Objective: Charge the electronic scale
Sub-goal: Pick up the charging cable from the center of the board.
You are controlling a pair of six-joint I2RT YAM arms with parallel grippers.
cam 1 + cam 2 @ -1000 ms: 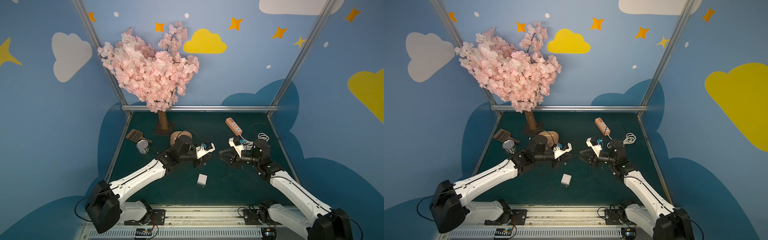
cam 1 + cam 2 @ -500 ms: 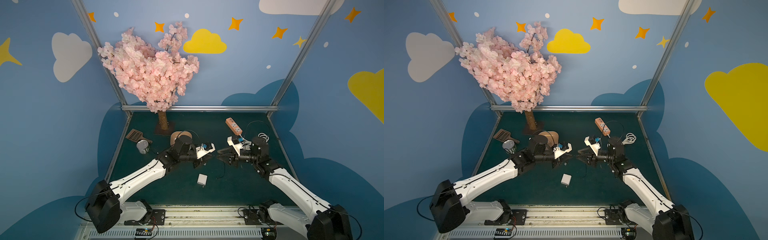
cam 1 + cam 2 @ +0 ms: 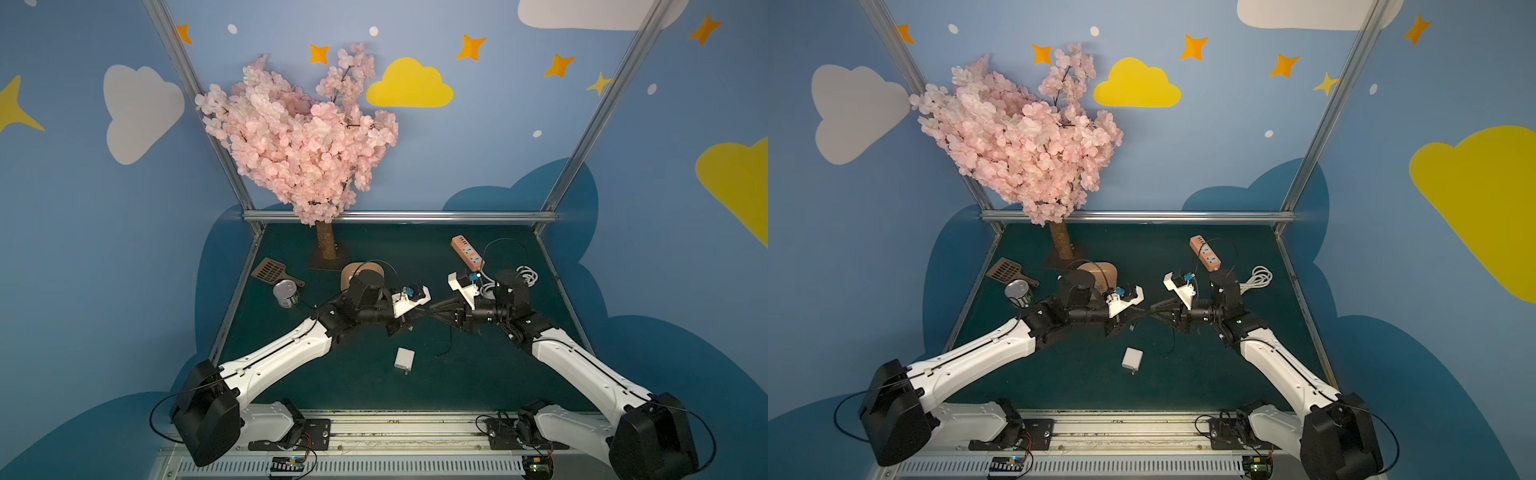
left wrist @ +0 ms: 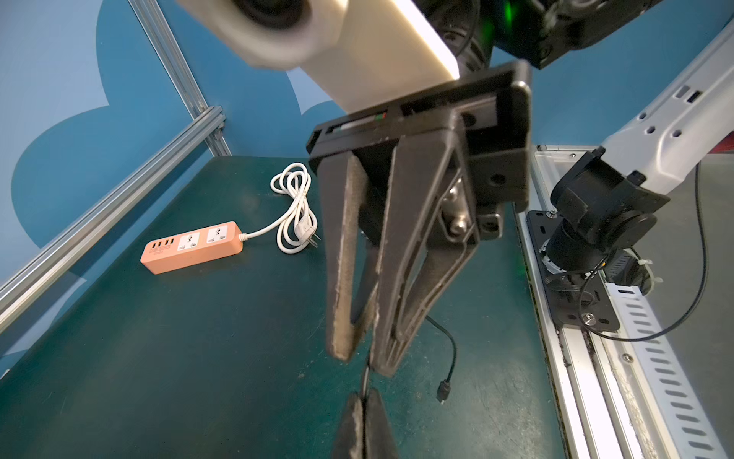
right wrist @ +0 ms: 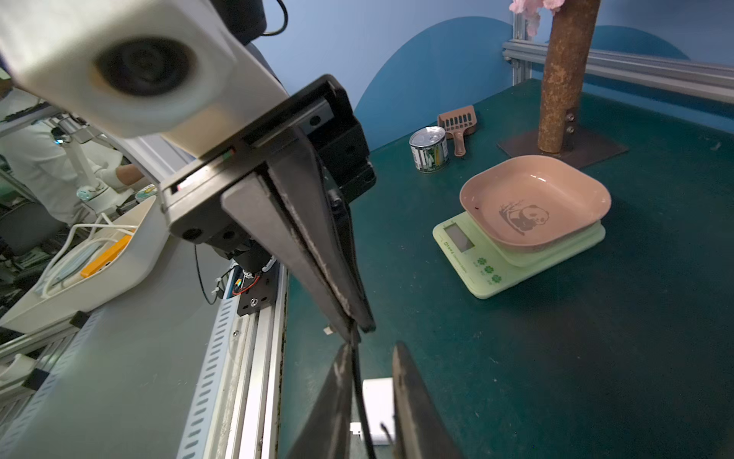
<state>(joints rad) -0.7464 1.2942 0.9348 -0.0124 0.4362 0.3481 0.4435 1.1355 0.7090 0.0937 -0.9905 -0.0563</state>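
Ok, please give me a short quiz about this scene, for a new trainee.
1. True or false: the charger is plugged into the strip.
2. The left jaws are shut on: A the charger, B a black cable, C the strip.
3. What sits on the scale?

Key
1. False: they lie apart.
2. B.
3. A pink tray, which is empty.
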